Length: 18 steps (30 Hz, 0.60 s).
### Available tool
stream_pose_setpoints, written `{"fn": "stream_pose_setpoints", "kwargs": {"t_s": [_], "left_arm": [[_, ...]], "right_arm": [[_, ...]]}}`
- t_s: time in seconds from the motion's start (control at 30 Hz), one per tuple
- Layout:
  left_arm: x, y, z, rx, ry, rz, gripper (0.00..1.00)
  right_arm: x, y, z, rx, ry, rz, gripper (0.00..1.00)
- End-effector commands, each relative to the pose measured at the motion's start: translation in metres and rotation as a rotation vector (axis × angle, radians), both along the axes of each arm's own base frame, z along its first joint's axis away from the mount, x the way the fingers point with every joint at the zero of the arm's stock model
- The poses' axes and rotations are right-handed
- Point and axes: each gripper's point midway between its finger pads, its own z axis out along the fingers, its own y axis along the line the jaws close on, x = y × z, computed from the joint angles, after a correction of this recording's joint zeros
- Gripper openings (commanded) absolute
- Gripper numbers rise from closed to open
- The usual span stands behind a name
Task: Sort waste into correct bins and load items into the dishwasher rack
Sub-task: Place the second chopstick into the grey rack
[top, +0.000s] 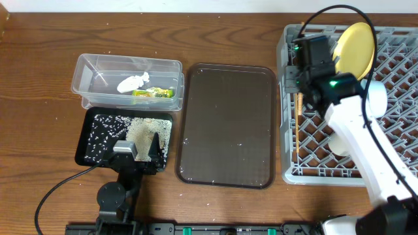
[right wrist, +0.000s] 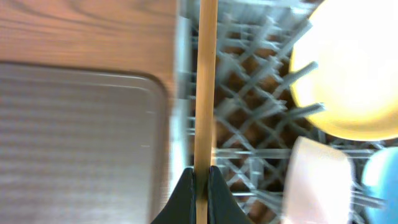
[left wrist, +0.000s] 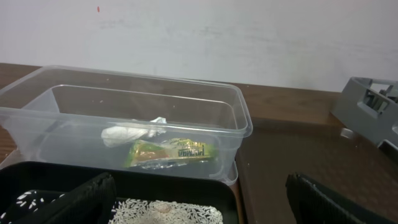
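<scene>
My right gripper (right wrist: 201, 177) is shut on the wooden chopsticks (right wrist: 205, 81) and holds them over the left edge of the grey dishwasher rack (top: 392, 98); the chopsticks (top: 298, 124) lie along that edge. The yellow plate (top: 356, 47) stands in the rack (right wrist: 261, 112), also seen in the right wrist view (right wrist: 348, 68). A white cup (right wrist: 314, 180) and a light blue bowl (right wrist: 380, 180) sit in the rack. The clear tub (top: 127, 81) holds the white tissue (top: 132, 82) and green-and-yellow wrapper (top: 154, 94). The black tray (top: 88, 137) holds rice and crumbs (top: 140, 134). My left gripper (left wrist: 199, 208) is open above the black tray.
A large dark brown serving tray (top: 228, 124) lies between the bins and the rack. A black cable (top: 65, 183) runs from the left arm across the wooden table front. In the left wrist view the tub (left wrist: 124, 118) stands just behind the black tray (left wrist: 155, 186).
</scene>
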Motion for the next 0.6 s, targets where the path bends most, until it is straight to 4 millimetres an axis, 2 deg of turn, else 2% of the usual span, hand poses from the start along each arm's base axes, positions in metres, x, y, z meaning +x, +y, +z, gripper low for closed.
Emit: {"fn": "stream_pose_setpoints", "kwargs": {"t_s": [0.0,0.03,0.1,0.17,0.27,0.33,0.47,0.5,0.53,0.57], "left_arm": [[-0.001,0.0,-0.015,0.009,0.043,-0.003,0.9],[-0.001,0.0,-0.015,0.009,0.043,-0.003,0.9],[-0.001,0.0,-0.015,0.009,0.043,-0.003,0.9],[-0.001,0.0,-0.015,0.009,0.043,-0.003,0.9],[-0.001,0.0,-0.015,0.009,0.043,-0.003,0.9],[-0.001,0.0,-0.015,0.008,0.044,-0.003,0.9],[-0.001,0.0,-0.015,0.009,0.043,-0.003,0.9],[-0.001,0.0,-0.015,0.009,0.043,-0.003,0.9],[-0.001,0.0,-0.015,0.009,0.043,-0.003,0.9],[-0.001,0.0,-0.015,0.009,0.043,-0.003,0.9]], "right_arm": [[0.001,-0.012,-0.034,-0.029,0.104,0.059,0.01],[0.001,-0.013,-0.038,-0.02,0.119,0.057,0.03],[-0.003,-0.005,-0.042,0.024,0.143,0.086,0.3],[-0.01,0.006,-0.032,0.073,0.136,0.108,0.36],[-0.021,0.024,0.004,0.143,0.061,0.162,0.38],[-0.035,0.037,0.036,0.189,-0.009,0.216,0.39],[-0.076,0.064,0.097,0.27,-0.142,0.346,0.47],[-0.09,0.072,0.11,0.294,-0.168,0.388,0.67],[-0.103,0.08,0.121,0.319,-0.188,0.431,0.99],[-0.121,0.09,0.134,0.354,-0.212,0.491,0.99]]}}
